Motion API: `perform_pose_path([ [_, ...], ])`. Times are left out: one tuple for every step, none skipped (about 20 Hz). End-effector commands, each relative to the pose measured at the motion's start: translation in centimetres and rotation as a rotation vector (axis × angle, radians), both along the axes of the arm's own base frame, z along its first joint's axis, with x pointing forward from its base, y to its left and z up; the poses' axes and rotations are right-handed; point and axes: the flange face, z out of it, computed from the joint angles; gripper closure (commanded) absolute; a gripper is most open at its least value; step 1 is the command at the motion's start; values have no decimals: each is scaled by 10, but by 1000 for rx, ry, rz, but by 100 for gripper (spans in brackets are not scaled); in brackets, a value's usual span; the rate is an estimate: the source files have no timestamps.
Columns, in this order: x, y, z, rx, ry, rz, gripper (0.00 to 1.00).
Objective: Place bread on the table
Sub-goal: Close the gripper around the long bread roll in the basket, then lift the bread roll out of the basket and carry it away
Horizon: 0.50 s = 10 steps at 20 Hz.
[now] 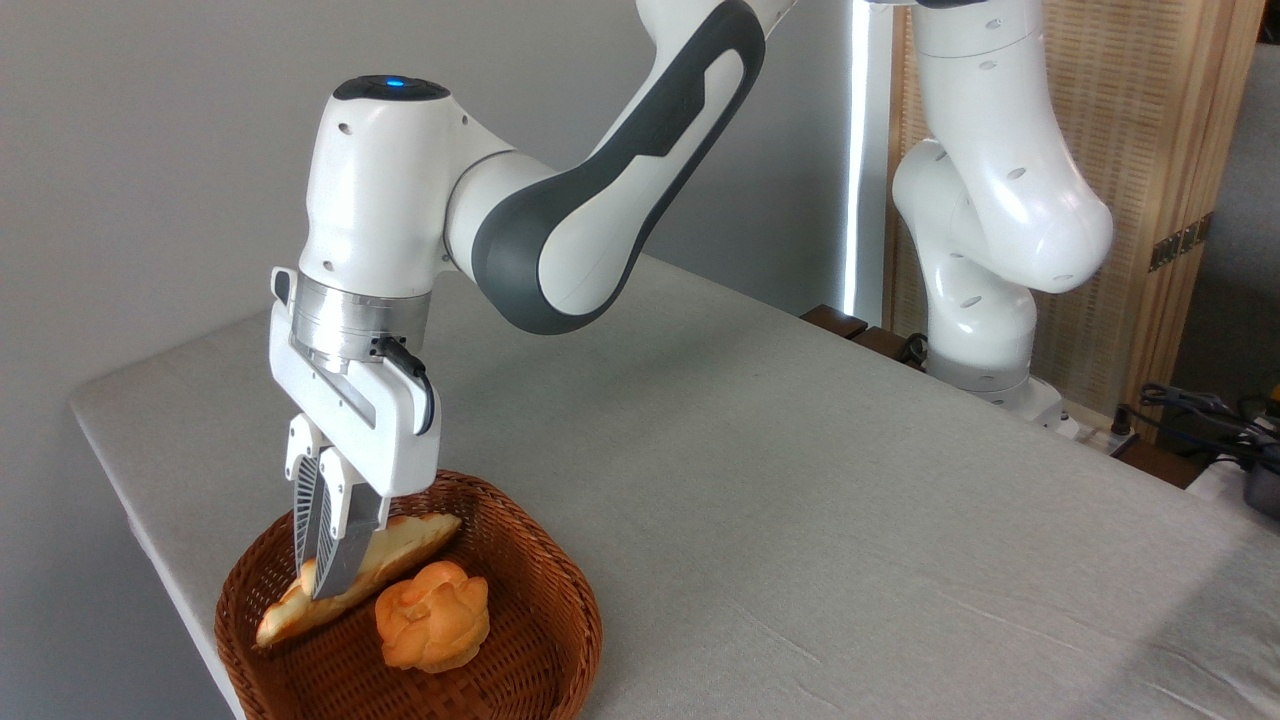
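Your gripper [322,578] was clenched on the bread [400,548] near its middle, inside the basket [560,600]. It looked soft and light, so you needed a gentle grip.

Matt grey cloth table [800,480]; woven wicker basket [540,590], seemingly.

Plain grey wall [150,150], bright light strip [858,150], slatted wooden screen [1150,120].

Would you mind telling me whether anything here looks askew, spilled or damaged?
Nothing stands out. The bread lies tilted in the basket and the end effector is shut on it; the bun looks intact and nothing has spilled.
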Motion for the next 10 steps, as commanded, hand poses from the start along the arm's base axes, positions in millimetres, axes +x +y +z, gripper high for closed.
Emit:
perform_pose_path([
  [-10,2,32,-65,5,30,84],
  [-12,3,37,-73,4,33,84],
  [-14,3,49,-80,-5,32,83],
  [-16,3,54,-85,-9,34,82],
  [-18,5,65,-94,-20,37,82],
  [-22,6,74,-111,-26,41,82],
  [-23,7,79,-117,-28,44,82],
  [-27,7,87,-126,-27,44,82],
  [-30,8,91,-127,-24,42,82],
  [-35,9,99,-129,-11,40,82],
])
